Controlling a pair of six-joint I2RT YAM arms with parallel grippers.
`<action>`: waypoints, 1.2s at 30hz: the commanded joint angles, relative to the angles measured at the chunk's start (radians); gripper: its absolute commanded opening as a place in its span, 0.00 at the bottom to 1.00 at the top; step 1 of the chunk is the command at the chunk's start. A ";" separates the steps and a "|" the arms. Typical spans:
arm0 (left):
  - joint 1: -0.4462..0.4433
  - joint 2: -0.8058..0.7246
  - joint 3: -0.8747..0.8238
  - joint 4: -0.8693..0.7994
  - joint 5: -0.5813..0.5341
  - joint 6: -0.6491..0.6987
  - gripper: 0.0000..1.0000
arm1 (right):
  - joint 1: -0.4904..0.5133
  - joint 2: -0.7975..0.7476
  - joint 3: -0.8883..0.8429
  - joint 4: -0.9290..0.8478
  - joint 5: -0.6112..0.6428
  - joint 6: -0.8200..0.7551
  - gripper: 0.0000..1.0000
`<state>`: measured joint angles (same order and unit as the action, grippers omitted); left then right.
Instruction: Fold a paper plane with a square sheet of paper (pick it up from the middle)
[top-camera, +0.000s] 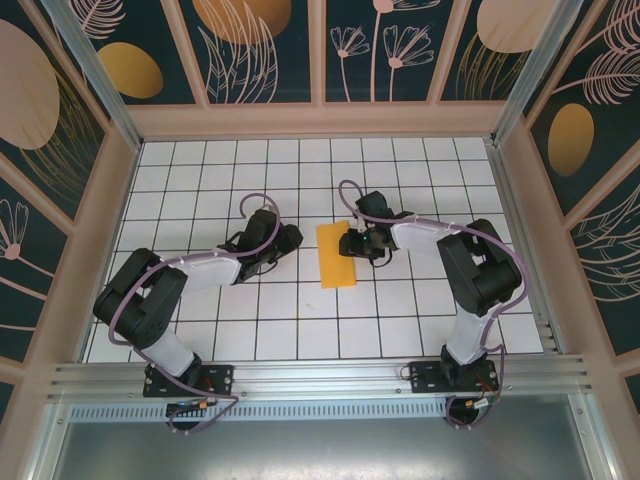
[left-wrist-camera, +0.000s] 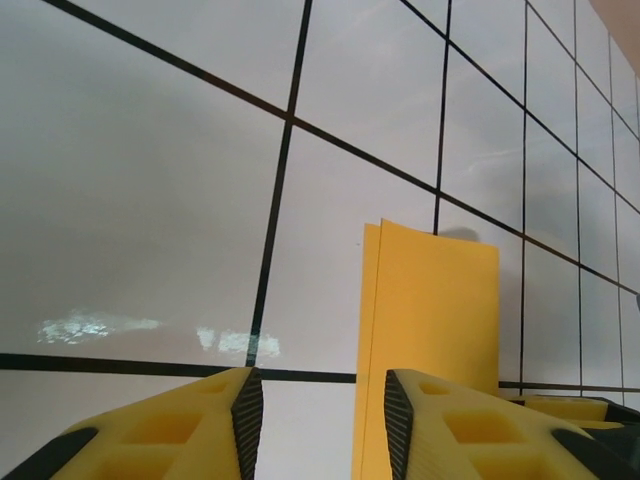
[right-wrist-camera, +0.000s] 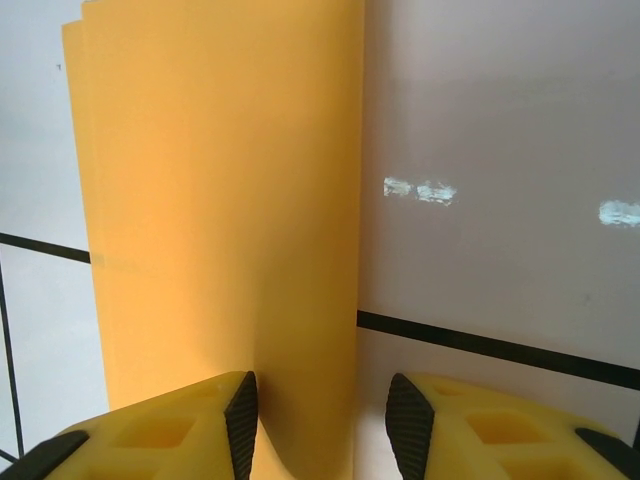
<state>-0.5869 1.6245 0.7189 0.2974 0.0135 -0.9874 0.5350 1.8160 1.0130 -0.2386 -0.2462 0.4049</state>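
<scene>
Nearest the lens in the left wrist view, the left gripper (left-wrist-camera: 318, 425) shows two yellow moulded fingers (left-wrist-camera: 170, 435) with ribbed black pads (left-wrist-camera: 247, 420) along the bottom edge. Its jaws stand partly apart with nothing clamped, white tile in the gap and the paper's long edge just beside the right-hand finger. The right gripper (right-wrist-camera: 320, 425) looks the same at the bottom of its own view: jaws partly apart, gripping nothing, the paper's edge running down into the gap. From above, the square sheet of paper (top-camera: 332, 265) lies flat in the middle of the frame, doubled into an upright rectangle, thin matte orange-yellow, its two layers slightly offset at the top. The right gripper overlaps its right edge; the left gripper sits near its left edge, apart from it. The table (top-camera: 200, 170) is glossy white, ruled by black grid lines (left-wrist-camera: 268, 250). Lilac cables (top-camera: 342, 190) loop over both arms. Dark floral wall panels (top-camera: 260, 50) fence the top and sides, and a ribbed aluminium rail (top-camera: 320, 378) crosses the bottom
</scene>
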 joint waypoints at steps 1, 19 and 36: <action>0.007 -0.019 -0.003 -0.013 0.001 0.019 0.42 | 0.028 0.097 -0.020 -0.014 0.019 -0.038 0.46; 0.006 0.070 0.068 0.054 0.152 0.044 0.46 | 0.026 0.145 -0.007 -0.011 -0.002 -0.060 0.49; -0.013 0.166 0.110 0.111 0.264 0.037 0.42 | 0.027 0.154 -0.008 -0.008 -0.006 -0.060 0.51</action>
<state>-0.5900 1.7668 0.7948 0.3683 0.2390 -0.9646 0.5377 1.8423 1.0458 -0.2775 -0.2523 0.3641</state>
